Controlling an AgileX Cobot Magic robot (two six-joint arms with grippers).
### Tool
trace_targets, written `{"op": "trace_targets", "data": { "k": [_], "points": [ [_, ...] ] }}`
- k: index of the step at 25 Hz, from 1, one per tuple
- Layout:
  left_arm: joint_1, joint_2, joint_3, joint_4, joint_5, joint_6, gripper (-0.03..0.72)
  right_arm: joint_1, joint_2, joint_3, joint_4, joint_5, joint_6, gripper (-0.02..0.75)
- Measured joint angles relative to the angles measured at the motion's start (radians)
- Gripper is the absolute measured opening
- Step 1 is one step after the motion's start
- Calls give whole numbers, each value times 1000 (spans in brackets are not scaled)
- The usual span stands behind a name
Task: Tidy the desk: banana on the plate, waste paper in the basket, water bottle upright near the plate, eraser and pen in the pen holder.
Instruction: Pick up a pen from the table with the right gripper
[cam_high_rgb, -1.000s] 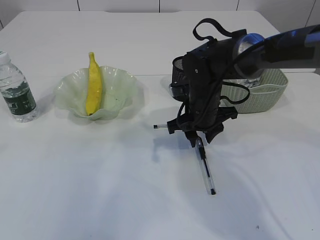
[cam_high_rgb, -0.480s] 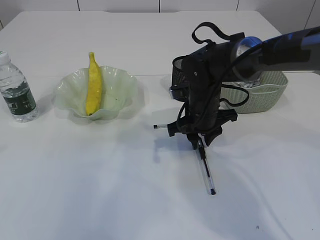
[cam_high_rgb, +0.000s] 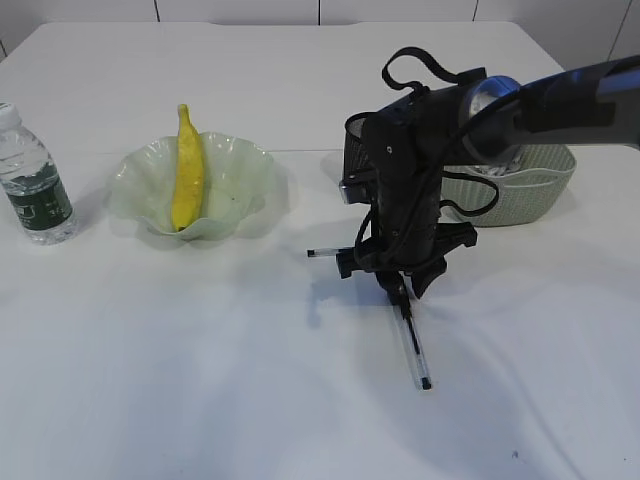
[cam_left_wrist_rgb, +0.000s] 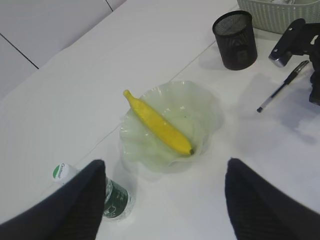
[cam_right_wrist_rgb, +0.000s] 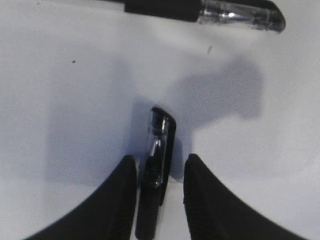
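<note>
The water bottle (cam_high_rgb: 34, 179) stands at the left and the banana (cam_high_rgb: 187, 168) lies in the plate (cam_high_rgb: 245, 160). The left gripper (cam_left_wrist_rgb: 165, 200) hangs wide open over them. The right gripper (cam_right_wrist_rgb: 159, 186) is closing around a pen (cam_high_rgb: 410, 340) on the desk (cam_high_rgb: 200, 380); next, I think, it must lift it into the pen holder (cam_high_rgb: 354, 148).

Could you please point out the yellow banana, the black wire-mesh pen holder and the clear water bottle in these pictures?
Long curved yellow banana (cam_high_rgb: 187, 181): exterior view, middle of its body.
Black wire-mesh cylindrical pen holder (cam_left_wrist_rgb: 235, 40): left wrist view, its side wall.
Clear plastic water bottle with dark green label (cam_high_rgb: 38, 205): exterior view, on the label.
</note>
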Motion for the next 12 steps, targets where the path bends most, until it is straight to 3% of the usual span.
{"op": "trace_targets", "data": {
  "k": [7,12],
  "points": [
    [0,0,0,-4,5,0,528,0,0,0,0,3,0,223],
    [0,0,0,-4,5,0,528,0,1,-1,15,3,0,111]
  ]
}}
